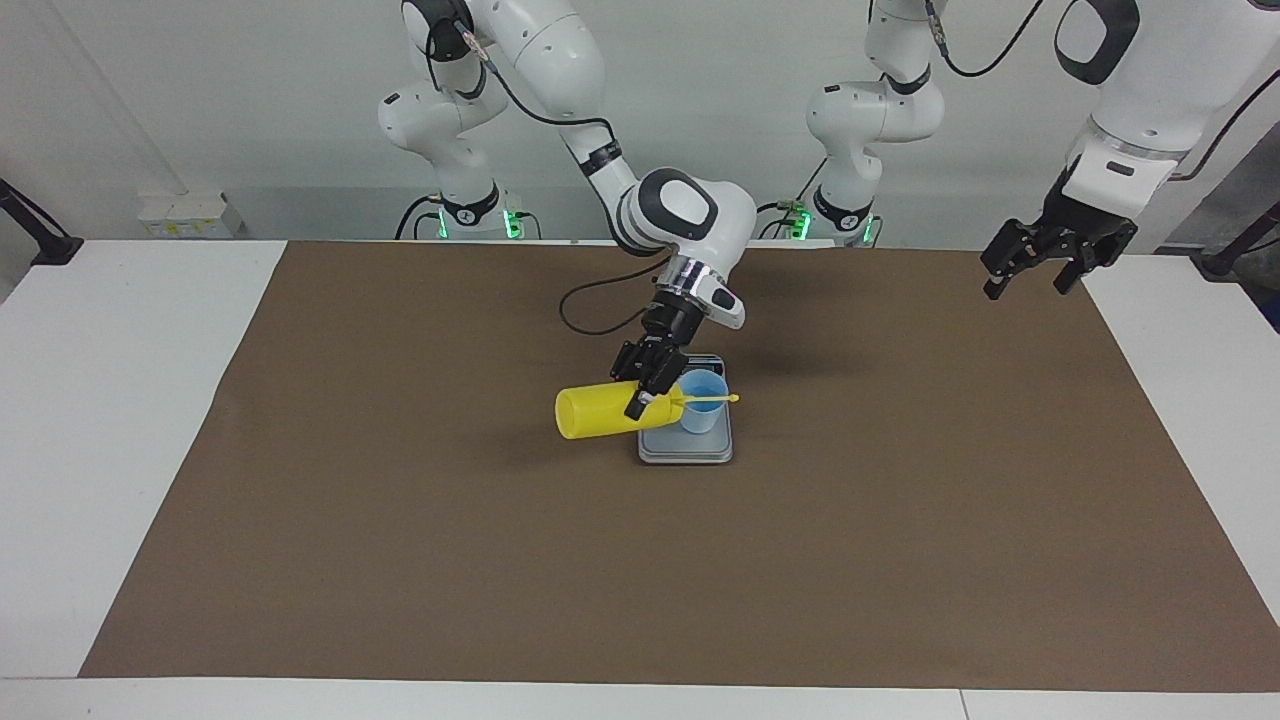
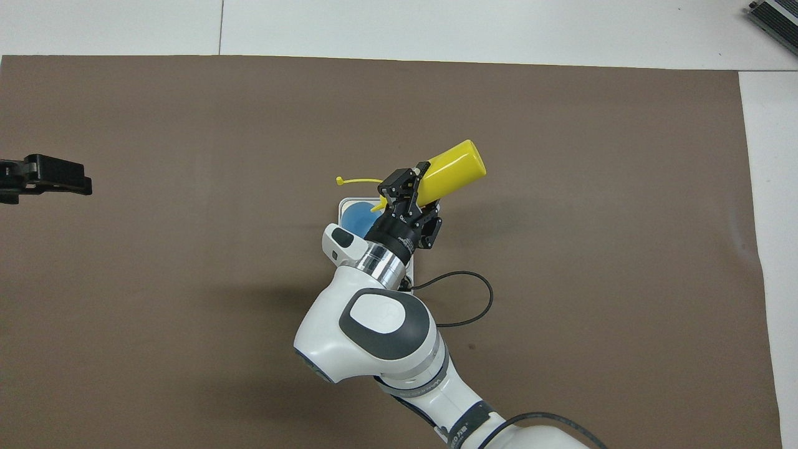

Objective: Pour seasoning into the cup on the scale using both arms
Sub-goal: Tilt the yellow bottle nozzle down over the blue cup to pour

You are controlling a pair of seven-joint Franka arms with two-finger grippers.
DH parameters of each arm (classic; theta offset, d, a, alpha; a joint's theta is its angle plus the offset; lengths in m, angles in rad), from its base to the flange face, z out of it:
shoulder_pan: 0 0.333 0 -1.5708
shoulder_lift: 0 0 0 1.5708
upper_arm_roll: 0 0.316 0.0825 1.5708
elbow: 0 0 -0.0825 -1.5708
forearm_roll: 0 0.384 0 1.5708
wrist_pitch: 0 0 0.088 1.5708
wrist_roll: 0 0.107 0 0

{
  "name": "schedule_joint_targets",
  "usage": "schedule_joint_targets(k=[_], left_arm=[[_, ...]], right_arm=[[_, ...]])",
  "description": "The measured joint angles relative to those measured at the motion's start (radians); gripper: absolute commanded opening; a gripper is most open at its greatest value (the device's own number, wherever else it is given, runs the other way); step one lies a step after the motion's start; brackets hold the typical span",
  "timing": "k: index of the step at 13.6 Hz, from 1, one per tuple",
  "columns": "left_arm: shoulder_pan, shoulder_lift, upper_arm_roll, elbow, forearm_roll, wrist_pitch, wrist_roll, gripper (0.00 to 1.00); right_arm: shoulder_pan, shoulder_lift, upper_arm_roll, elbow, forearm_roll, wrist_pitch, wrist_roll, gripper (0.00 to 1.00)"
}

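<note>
Our right gripper is clamped on the bottle near its nozzle end, holding it tipped almost flat over the cup. We read the bottle's long axis as running roughly level along the table, base toward the right arm's end, nozzle at the cup's rim. The cap strap sticks out across the cup's mouth toward the left arm's end. In the overhead view the nozzle sits just at the edge of the cup, not over its middle.

The cup stands on the scale, which lies mid-mat. The nozzle-to-rim relation is what the pour turns on: we judge a small tilt or shift toward the cup's centre would keep seasoning off the scale.

Our left gripper waits with jaws spread and nothing in them, over the mat's edge at the left arm's end, well apart from the cup. The right arm is plainly the nearer. Bare mat lies all round the scale, so we see ample room to swing the bottle either way.
</note>
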Motion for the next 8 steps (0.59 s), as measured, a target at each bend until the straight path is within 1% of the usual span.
schedule_joint_targets(k=[8], left_arm=[[0.0, 0.0, 0.0, 0.0, 0.0, 0.0, 0.0, 1.0]], right_arm=[[0.002, 0.0, 0.0, -0.008, -0.001, 0.001, 0.0, 0.0]])
